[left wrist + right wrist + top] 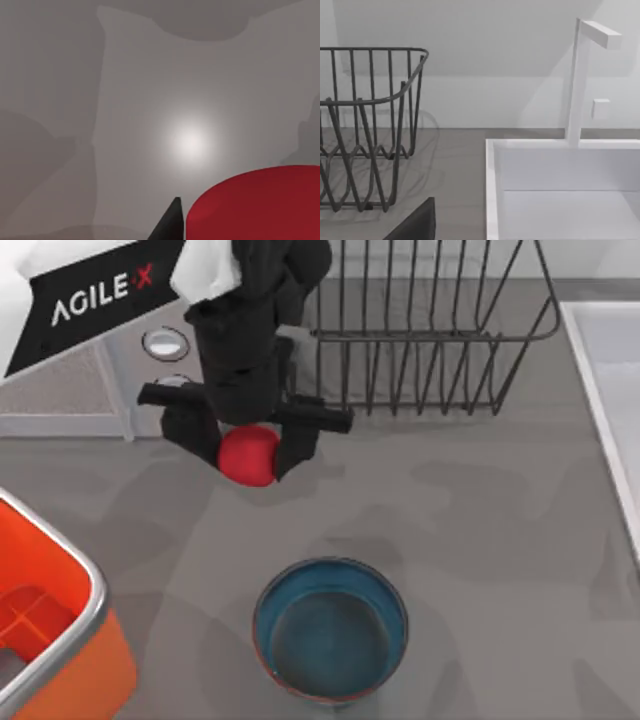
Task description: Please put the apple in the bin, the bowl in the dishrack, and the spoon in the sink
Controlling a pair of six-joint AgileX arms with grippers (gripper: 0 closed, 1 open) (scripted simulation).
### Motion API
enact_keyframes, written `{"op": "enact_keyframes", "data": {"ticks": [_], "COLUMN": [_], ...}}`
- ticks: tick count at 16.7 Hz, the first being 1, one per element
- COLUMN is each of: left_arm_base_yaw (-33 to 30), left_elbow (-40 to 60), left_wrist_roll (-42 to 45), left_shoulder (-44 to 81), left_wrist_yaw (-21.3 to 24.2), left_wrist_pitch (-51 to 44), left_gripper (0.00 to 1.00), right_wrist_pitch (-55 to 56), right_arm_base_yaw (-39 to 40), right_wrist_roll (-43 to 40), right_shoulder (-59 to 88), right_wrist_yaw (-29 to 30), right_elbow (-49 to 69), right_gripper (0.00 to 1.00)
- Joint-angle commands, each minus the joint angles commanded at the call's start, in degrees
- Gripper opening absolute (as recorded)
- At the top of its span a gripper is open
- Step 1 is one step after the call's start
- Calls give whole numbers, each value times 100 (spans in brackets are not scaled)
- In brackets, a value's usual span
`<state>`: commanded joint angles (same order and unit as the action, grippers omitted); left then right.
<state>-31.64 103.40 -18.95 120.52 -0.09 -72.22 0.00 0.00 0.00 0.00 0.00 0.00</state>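
Note:
My left gripper (250, 458) is shut on the apple (246, 452), a small red ball, with a black finger on each side of it. It holds the apple over the grey counter, in front of the dishrack's left end and behind the bowl (330, 628). In the left wrist view the apple (260, 205) sits beside one dark fingertip (170, 225). The teal-blue bowl stands upright near the front edge. The orange bin (88, 585) is at the front left. The dark wire dishrack (430, 335) is at the back, and the pale sink (600, 370) is at the right. The spoon is out of view.
A white microwave with round knobs (165, 342) stands at the back left, under my left arm. The right wrist view shows the dishrack (365, 130), the sink basin (565, 190) with its white tap (577, 80), and a dark tip of my right gripper's finger (417, 225).

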Motion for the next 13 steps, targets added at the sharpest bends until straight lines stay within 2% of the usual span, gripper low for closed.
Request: {"op": "enact_keyframes", "data": {"ticks": [4, 7, 10, 13], "left_arm_base_yaw": [10, 134, 455, 975], "left_elbow": [-18, -227, -702, -1347], "left_wrist_roll": [0, -370, -1277, -2622], "left_shoulder": [14, -228, -781, -1555], "left_wrist_yaw": [-2, 9, 22, 20], "left_wrist_pitch": [12, -93, -289, -512], "left_gripper": [0, 0, 0, 0], "right_wrist_pitch": [0, 0, 0, 0], "right_arm_base_yaw": [0, 0, 0, 0], "right_wrist_roll": [0, 0, 0, 0], "right_shoulder": [0, 0, 0, 0], "right_wrist_yaw": [0, 0, 0, 0], "right_elbow": [0, 0, 0, 0], "right_gripper": [100, 100, 100, 100]}}
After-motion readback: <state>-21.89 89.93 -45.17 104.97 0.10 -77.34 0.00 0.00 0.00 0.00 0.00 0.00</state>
